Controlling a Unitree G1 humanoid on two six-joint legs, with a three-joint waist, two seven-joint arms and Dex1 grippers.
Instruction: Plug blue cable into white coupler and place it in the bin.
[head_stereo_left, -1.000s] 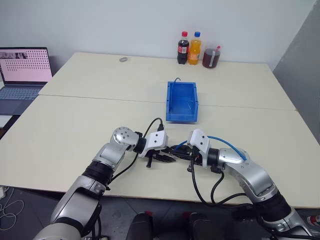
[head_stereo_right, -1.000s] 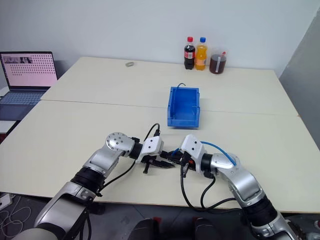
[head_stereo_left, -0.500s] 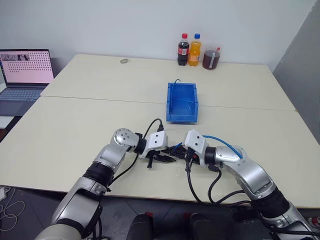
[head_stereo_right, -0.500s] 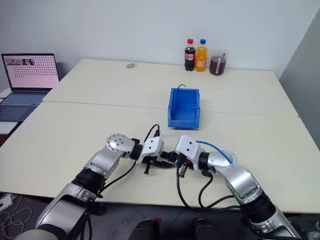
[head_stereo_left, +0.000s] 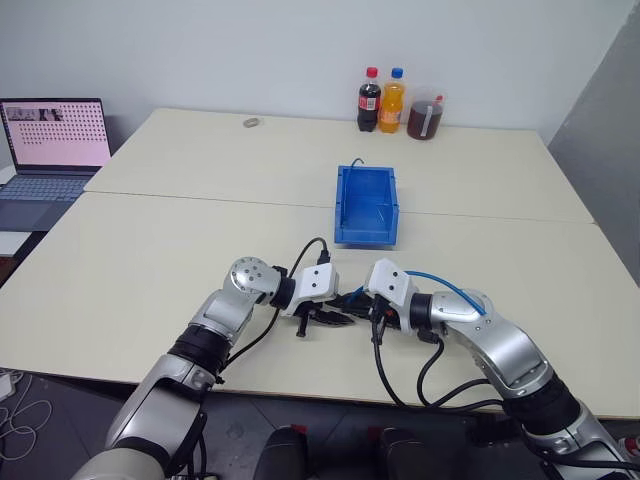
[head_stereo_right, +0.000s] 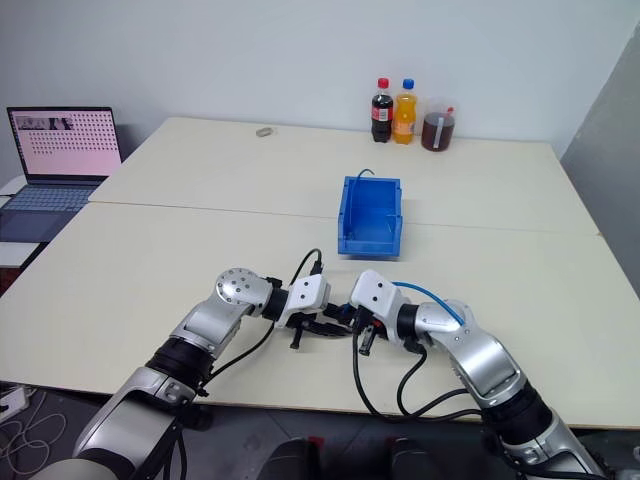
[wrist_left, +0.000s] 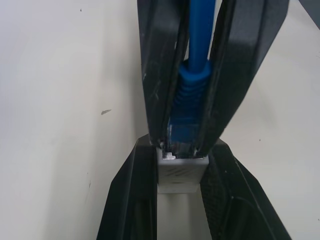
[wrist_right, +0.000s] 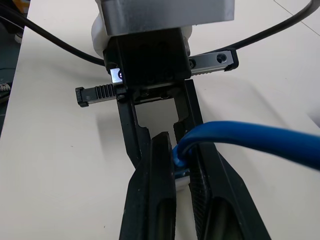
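Left fingers clamp white coupler; right fingers pinch blue cable.

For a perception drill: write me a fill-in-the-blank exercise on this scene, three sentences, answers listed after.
1. The left tool is shut on the white ____.
2. The right tool grips the plug end of the ____ cable.
3. The bin stands farther up the table, and its colour is ____.

Missing words: coupler; blue; blue

no readable text anywhere, laptop screen showing only rows of tiny dark marks on pink, too small to read, bottle labels at the far table edge illegible
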